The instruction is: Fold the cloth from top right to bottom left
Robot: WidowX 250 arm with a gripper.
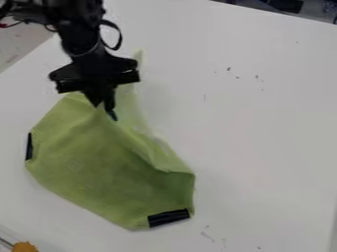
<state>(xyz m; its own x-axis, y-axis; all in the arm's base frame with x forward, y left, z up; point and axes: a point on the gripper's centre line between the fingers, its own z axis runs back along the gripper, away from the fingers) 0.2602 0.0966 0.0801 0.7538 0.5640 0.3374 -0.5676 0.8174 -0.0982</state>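
Camera view: your gripper (104, 104) was at the upper left of the work surface, hanging down over the upper part of the green cloth (99, 160). Your arm (82, 34) came in from the top edge, left of centre, with a loop of black cable (116, 37) beside it.

Hand state: clenched on cloth. Your fingers (109, 96) sat close together, tips pointing down, pinching a raised bit of fabric. The exact pinch was partly hidden by the fingers, so you couldn't tell how deep the bite was. A small blue piece (113, 115) showed right at the tips; you couldn't tell whether it belonged to the cloth or the fingers.

Cloth: on the white table (263, 128), left of centre, running from behind your gripper down toward the bottom. You had a loose slope of fabric from the tips down to the right, with creases and a paler, narrow part sticking up behind the gripper on its right. The lower part was broad and fairly smooth.

You had one black strip (29, 146) upright on the cloth's left edge and another black strip (169, 217) slanted at its lower right corner.

Rest: an orange thing (25, 247) at your bottom left edge, well apart from the gripper. Small dark marks (229, 69) dotted the tabletop.
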